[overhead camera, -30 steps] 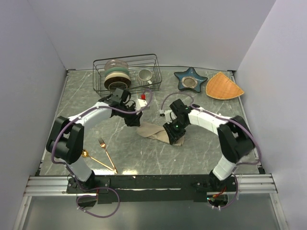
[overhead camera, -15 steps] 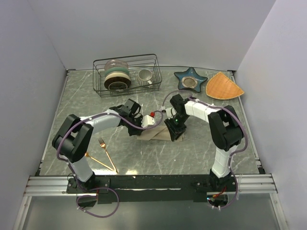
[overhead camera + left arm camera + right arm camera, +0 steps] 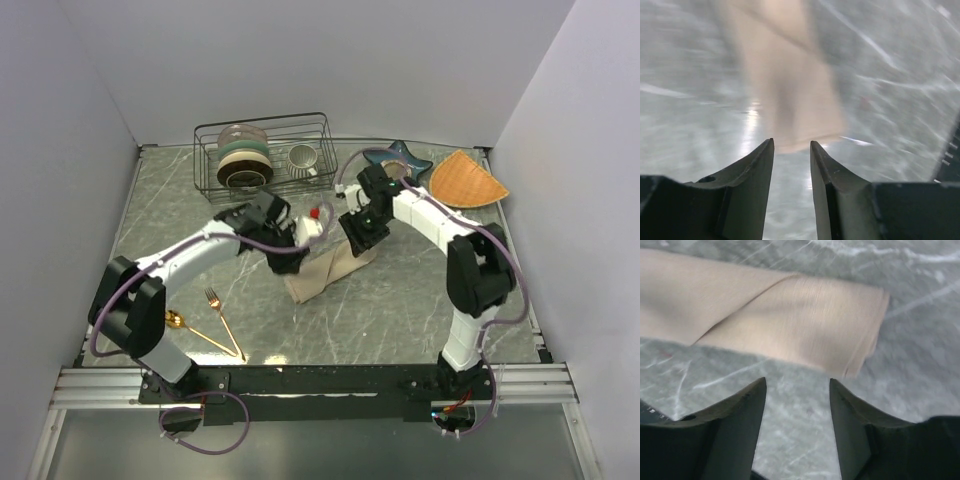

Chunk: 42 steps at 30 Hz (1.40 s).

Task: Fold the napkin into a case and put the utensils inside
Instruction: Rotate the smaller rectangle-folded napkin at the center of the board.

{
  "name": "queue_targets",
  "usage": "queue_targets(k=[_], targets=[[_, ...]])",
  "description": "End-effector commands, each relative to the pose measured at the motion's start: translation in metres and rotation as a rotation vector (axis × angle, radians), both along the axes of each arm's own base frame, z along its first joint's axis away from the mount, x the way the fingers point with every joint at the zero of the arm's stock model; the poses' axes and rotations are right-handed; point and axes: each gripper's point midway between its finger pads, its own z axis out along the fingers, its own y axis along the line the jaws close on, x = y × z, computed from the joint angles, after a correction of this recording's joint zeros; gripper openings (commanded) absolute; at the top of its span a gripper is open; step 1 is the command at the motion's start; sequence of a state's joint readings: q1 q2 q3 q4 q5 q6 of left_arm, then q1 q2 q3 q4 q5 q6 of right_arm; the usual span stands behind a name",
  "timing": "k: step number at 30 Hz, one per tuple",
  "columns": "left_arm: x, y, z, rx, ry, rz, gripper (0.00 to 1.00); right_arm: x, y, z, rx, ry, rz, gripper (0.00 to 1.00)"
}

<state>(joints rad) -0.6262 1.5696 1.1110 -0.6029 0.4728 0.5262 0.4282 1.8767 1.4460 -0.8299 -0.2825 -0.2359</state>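
Note:
The napkin is folded into a long narrow beige case (image 3: 328,270) that lies diagonally at the table's middle. My left gripper (image 3: 293,262) hovers over its near left end, open and empty. In the left wrist view the blurred case (image 3: 790,90) stretches away just past the gripper (image 3: 791,145). My right gripper (image 3: 360,238) is open and empty at the case's far right end. The right wrist view shows that end with the diagonal pocket edge (image 3: 790,320) just beyond the gripper (image 3: 796,382). The gold fork (image 3: 222,318) and gold spoon (image 3: 195,332) lie at the front left.
A wire dish rack (image 3: 262,125) with plates and a cup stands at the back. A blue star-shaped dish (image 3: 397,165) and an orange wedge mat (image 3: 467,180) lie at the back right, just behind the right arm.
The case has turned from lying across to a steeper diagonal and shifted slightly. The right gripper moved toward the back, off the cloth. The left gripper barely moved and stayed over the left end.

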Motion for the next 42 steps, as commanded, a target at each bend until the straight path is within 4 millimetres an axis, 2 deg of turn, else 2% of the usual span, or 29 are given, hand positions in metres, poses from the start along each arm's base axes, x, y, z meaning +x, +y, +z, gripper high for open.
queue_targets(k=[1, 2, 4, 7, 10, 12, 13, 14, 15, 20, 22, 23, 28, 31, 34, 35, 37, 38, 40, 41, 42], targets=[[0.051, 0.015, 0.017, 0.012, -0.074, 0.086, 0.40, -0.014, -0.006, 0.034, 0.051, -0.030, -0.087, 0.54], [0.057, 0.020, 0.005, 0.048, -0.072, 0.088, 0.40, -0.019, -0.009, 0.028, 0.049, -0.011, -0.102, 0.52], [0.062, 0.021, -0.005, 0.067, -0.093, 0.052, 0.40, -0.020, -0.011, 0.021, 0.043, 0.008, -0.143, 0.43], [0.065, 0.017, -0.019, 0.075, -0.083, 0.029, 0.37, -0.016, -0.017, 0.007, 0.026, 0.029, -0.205, 0.34], [0.059, 0.016, -0.034, 0.094, -0.049, 0.021, 0.34, -0.006, -0.026, -0.006, 0.000, 0.048, -0.255, 0.30], [0.049, 0.014, -0.043, 0.106, -0.031, -0.003, 0.32, 0.004, -0.033, -0.016, -0.027, 0.046, -0.276, 0.29], [0.039, 0.016, -0.050, 0.119, -0.016, -0.020, 0.32, 0.007, -0.033, -0.019, -0.027, 0.047, -0.276, 0.29], [0.030, 0.009, -0.049, 0.116, -0.025, -0.048, 0.32, 0.015, -0.031, -0.018, -0.021, 0.028, -0.276, 0.29], [0.016, 0.011, -0.058, 0.130, -0.003, -0.067, 0.32, 0.018, -0.031, -0.026, -0.032, 0.036, -0.276, 0.29], [-0.031, -0.010, -0.060, 0.096, 0.054, -0.142, 0.32, 0.050, -0.015, -0.032, 0.001, 0.018, -0.260, 0.29], [-0.041, -0.015, -0.060, 0.085, 0.067, -0.143, 0.33, 0.057, -0.008, -0.031, 0.014, 0.009, -0.244, 0.30], [-0.047, -0.020, -0.057, 0.073, 0.067, -0.155, 0.33, 0.064, -0.002, -0.031, 0.026, 0.008, -0.237, 0.29], [-0.054, -0.032, -0.049, 0.034, 0.131, -0.121, 0.42, 0.070, 0.026, -0.026, 0.071, 0.003, -0.182, 0.31], [-0.054, -0.034, -0.039, 0.001, 0.142, -0.101, 0.51, 0.071, 0.045, -0.024, 0.107, 0.000, -0.149, 0.33], [-0.047, -0.028, -0.013, -0.068, 0.134, -0.067, 0.58, 0.077, 0.054, -0.014, 0.150, -0.007, -0.147, 0.35], [-0.037, -0.017, 0.003, -0.099, 0.113, -0.028, 0.59, 0.081, 0.055, -0.006, 0.160, -0.023, -0.144, 0.35], [-0.029, -0.004, 0.019, -0.126, 0.087, 0.004, 0.63, 0.084, 0.058, 0.006, 0.185, -0.040, -0.135, 0.37], [-0.019, 0.010, 0.036, -0.155, 0.045, 0.044, 0.64, 0.088, 0.059, 0.017, 0.200, -0.069, -0.128, 0.38], [-0.017, 0.032, 0.047, -0.158, 0.033, 0.075, 0.67, 0.093, 0.056, 0.029, 0.196, -0.104, -0.133, 0.40], [-0.008, 0.052, 0.055, -0.163, 0.009, 0.132, 0.68, 0.096, 0.055, 0.041, 0.193, -0.133, -0.134, 0.41], [-0.012, 0.067, 0.055, -0.139, 0.018, 0.135, 0.70, 0.098, 0.052, 0.048, 0.187, -0.149, -0.137, 0.44]])
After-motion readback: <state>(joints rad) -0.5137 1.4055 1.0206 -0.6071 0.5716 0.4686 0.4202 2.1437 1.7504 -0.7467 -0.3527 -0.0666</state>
